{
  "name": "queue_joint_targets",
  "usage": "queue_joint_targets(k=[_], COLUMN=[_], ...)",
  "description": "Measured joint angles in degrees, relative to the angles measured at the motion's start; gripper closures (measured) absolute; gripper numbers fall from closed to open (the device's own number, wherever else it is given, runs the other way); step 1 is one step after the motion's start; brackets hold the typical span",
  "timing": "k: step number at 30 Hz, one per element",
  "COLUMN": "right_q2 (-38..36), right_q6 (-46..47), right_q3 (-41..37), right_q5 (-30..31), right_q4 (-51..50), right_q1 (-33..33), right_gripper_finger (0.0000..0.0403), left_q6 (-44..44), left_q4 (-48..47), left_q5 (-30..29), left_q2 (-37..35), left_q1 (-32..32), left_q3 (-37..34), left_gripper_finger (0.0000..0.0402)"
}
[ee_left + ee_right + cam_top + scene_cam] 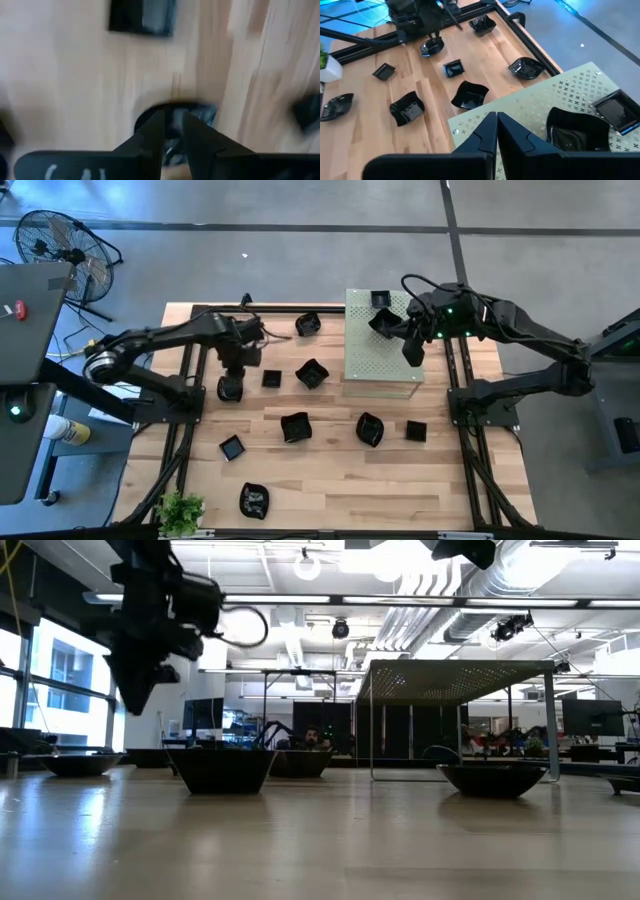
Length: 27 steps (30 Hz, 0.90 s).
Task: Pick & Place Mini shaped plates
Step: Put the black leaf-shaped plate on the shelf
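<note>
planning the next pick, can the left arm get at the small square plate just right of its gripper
Probably yes: the left gripper hovers over a round plate, and the small square plate lies beside it on bare table, nothing between them.

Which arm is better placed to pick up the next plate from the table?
Probably the left: its gripper hangs directly over a round black plate on the wood. The right gripper, shut and empty, is above the green perforated board.
</note>
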Motion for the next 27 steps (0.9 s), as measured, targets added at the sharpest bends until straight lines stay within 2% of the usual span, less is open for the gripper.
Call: queue_joint_targets(k=[4, 13, 22, 27], right_q2=[0.0, 0.0, 0.0, 0.0], right_q6=[-0.01, -0.98, -1.54, -2.39], right_q3=[0.0, 0.0, 0.0, 0.0], right_q5=[-0.85, -0.87, -0.88, -0.9], right_q4=[-0.02, 0.0, 0.3, 0.97], right_q1=[0.0, 0.0, 0.0, 0.0], right_gripper_finger=[0.0398, 0.0395, 0.0394, 0.0397], left_q6=[9.54, 15.6, 21.96, 24.78], left_q4=[0.13, 2.25, 2.8, 6.31], left_q5=[-1.48, -3.23, -5.02, -6.24], left_q2=[3.05, 6.06, 10.57, 13.1], left_q1=[-0.65, -0.65, -0.61, -0.56], left_q3=[-0.09, -0.16, -0.16, -2.03], left_gripper_finger=[0.0341, 0.0338, 0.0268, 0.0265])
